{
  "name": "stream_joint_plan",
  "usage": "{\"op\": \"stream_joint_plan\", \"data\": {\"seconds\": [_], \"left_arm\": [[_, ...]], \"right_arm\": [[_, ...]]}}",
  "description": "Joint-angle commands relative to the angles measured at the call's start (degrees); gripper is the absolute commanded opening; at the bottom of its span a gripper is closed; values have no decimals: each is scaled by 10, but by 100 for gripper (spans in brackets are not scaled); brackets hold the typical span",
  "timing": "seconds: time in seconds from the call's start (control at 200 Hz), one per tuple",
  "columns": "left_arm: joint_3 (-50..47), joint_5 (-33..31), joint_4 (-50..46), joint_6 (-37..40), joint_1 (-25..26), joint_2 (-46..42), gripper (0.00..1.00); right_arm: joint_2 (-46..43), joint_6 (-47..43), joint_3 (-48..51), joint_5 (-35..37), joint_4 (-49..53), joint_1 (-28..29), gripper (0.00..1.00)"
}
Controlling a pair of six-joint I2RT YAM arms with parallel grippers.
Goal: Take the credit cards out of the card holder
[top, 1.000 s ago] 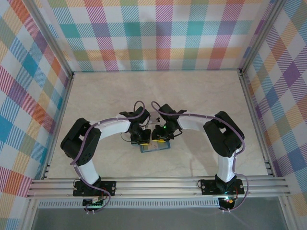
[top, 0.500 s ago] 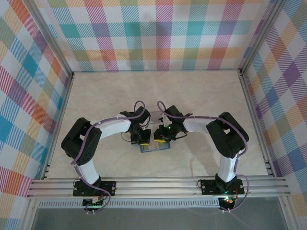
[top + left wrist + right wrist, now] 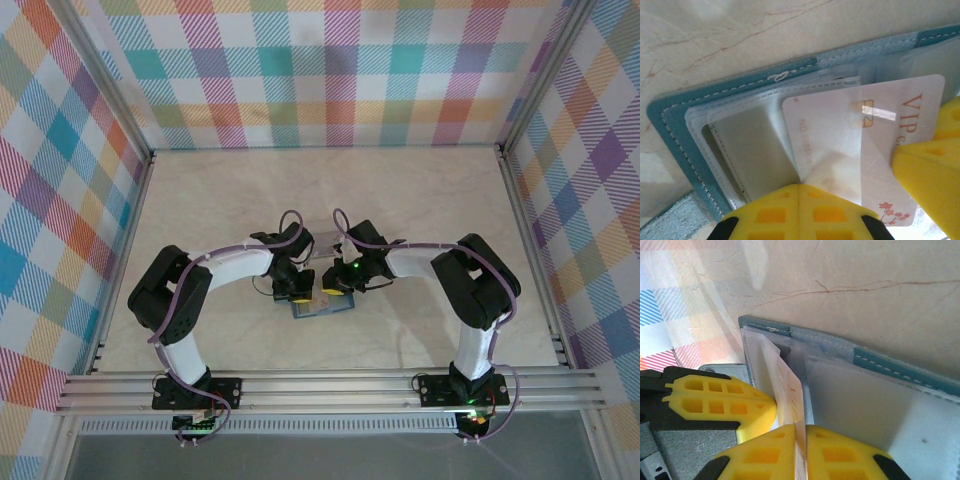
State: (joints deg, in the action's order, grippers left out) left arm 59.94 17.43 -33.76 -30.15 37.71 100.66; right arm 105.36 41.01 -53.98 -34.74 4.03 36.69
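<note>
One credit card sits half out of a clear sleeve in the card holder [image 3: 675, 130], which lies open and flat on the tabletop [image 3: 400, 200] between the two arms. Only one white card, lettered VIP, is plain to see. The right tool [image 3: 801, 432] has its yellow fingers pinched on the card's exposed edge. The left tool [image 3: 799, 195] is closed, fingertips together, bearing down on the plastic sleeves to pin the holder.

The step in hand looks like the draw itself. To do it well, the right tool should pull straight along the sleeve's opening and keep the card flat, because a twist would likely jam a corner in the stitching. The left tool's pressure should stay on the sleeves and off the card, or the card won't slide. The grip sits near the card's edge, so a slow, steady pull seems wiser than a snap.

Compared with a second ago, the right arm's wrist has swung a touch away from the left arm and its fingers have narrowed onto the card. The left arm and the holder sit where they were.
</note>
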Motion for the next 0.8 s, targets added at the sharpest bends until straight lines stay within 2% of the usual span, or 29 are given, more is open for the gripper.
{"op": "stream_joint_plan", "data": {"seconds": [0.0, 0.375, 0.795], "left_arm": [[-1, -28, -36, 11, 7, 19, 0], [4, -34, -42, 12, 7, 7, 0], [14, -39, -46, 7, 7, -23, 0]], "right_arm": [[-24, -23, -6, 9, 26, -4, 12], [-52, -110, -54, 113, 191, -4, 6], [-98, -129, -83, 128, 236, -4, 2]]}}
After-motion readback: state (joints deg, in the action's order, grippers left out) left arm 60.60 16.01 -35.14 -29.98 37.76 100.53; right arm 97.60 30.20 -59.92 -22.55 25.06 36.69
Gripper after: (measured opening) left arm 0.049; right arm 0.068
